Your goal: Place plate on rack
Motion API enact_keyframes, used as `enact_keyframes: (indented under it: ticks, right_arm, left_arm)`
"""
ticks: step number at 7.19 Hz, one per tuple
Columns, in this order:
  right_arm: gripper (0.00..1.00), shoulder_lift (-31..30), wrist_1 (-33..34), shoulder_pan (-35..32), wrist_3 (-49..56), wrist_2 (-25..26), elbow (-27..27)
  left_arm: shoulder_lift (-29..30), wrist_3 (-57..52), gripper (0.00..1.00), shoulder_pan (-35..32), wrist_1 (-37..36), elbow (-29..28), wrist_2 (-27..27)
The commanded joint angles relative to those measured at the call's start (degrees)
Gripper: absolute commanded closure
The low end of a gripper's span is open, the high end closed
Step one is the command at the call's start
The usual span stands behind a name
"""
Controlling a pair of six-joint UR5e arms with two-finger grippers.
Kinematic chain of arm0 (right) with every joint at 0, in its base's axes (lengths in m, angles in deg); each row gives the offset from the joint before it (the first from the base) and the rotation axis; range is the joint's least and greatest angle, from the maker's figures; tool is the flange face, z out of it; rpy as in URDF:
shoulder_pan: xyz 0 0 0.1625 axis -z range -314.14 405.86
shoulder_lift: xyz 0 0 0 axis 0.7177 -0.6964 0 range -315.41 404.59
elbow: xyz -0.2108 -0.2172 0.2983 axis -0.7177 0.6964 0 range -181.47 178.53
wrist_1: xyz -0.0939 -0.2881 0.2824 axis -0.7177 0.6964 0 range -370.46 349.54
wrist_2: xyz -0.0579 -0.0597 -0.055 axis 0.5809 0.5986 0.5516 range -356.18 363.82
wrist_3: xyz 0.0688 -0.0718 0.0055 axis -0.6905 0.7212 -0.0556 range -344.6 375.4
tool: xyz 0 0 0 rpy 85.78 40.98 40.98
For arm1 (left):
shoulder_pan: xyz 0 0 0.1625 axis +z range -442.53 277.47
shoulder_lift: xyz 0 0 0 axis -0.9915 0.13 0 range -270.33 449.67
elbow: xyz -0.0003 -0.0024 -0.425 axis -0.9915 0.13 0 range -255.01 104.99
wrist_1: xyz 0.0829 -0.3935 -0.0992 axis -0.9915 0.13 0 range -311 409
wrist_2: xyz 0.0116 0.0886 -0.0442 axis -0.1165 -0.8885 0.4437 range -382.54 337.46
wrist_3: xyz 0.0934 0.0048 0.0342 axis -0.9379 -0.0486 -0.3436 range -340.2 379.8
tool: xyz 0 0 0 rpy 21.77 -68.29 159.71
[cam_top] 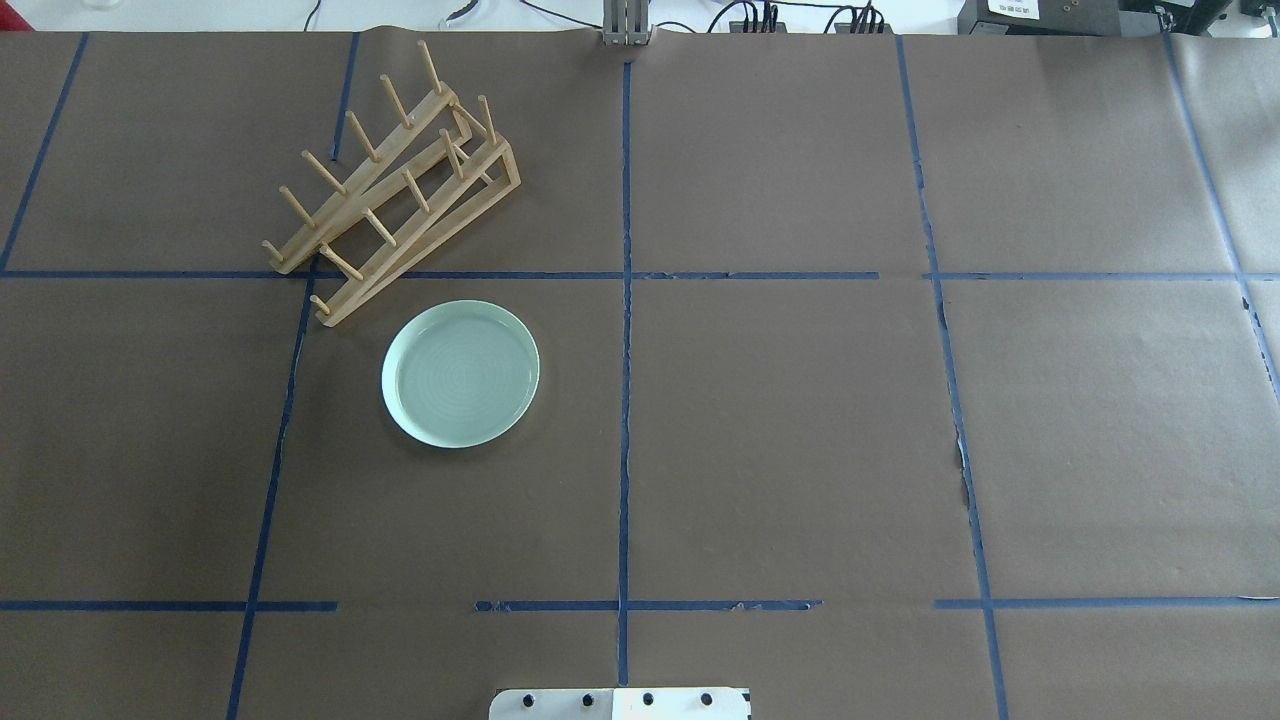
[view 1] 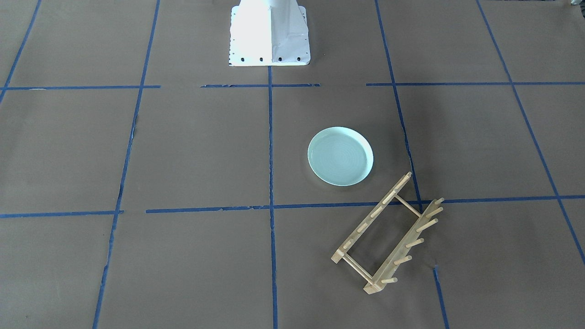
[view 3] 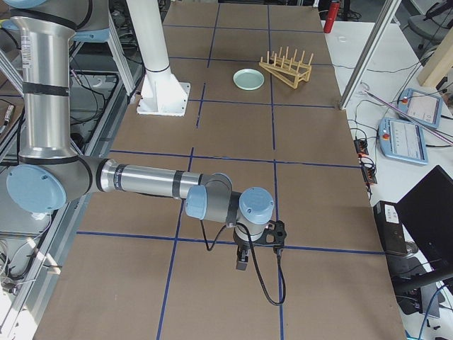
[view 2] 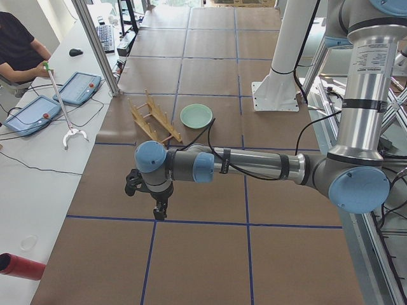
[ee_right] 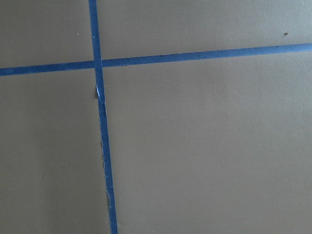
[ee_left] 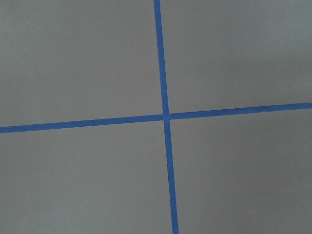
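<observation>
The pale mint-green plate (cam_top: 460, 373) lies flat on the brown table cover, left of the centre line in the overhead view; it also shows in the front view (view 1: 340, 156). The light wooden rack (cam_top: 395, 185) stands empty and diagonal just beyond it, one rail end close to the plate's rim (view 1: 388, 233). My left gripper (view 2: 159, 210) hangs far from both, near the table's left end, seen only in the left side view. My right gripper (view 3: 242, 261) hangs near the right end, seen only in the right side view. I cannot tell whether either is open or shut.
The robot's white base (cam_top: 620, 703) sits at the near middle edge. Blue tape lines (cam_top: 625, 330) grid the brown cover. Both wrist views show only cover and tape crossings (ee_left: 165, 117). An operator and teach pendants (view 2: 79, 88) are at a side bench.
</observation>
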Motion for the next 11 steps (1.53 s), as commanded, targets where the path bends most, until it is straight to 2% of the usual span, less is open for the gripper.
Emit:
enact_keyframes:
  ticks: [1, 3, 5, 8, 9, 11]
  right_arm:
    - [0.0, 0.0, 0.0, 0.0, 0.0, 0.0, 0.0]
    - [0.0, 0.0, 0.0, 0.0, 0.0, 0.0, 0.0]
    - [0.0, 0.0, 0.0, 0.0, 0.0, 0.0, 0.0]
    - [0.0, 0.1, 0.0, 0.0, 0.0, 0.0, 0.0]
    - [0.0, 0.0, 0.0, 0.0, 0.0, 0.0, 0.0]
    - [0.0, 0.0, 0.0, 0.0, 0.0, 0.0, 0.0]
  left_arm:
    - [-0.1, -0.2, 0.0, 0.0, 0.2, -0.2, 0.1]
    - [1.0, 0.5, 0.0, 0.0, -0.2, 1.2, 0.1]
    - [1.8, 4.3, 0.0, 0.1, -2.1, 6.9, -0.4]
    - [9.5, 13.2, 0.0, 1.3, -18.1, 21.2, -0.6]
    - [14.2, 19.6, 0.0, 5.3, -22.7, 24.8, -0.6]
    - [21.8, 34.2, 0.0, 14.4, -24.5, 28.0, -0.6]
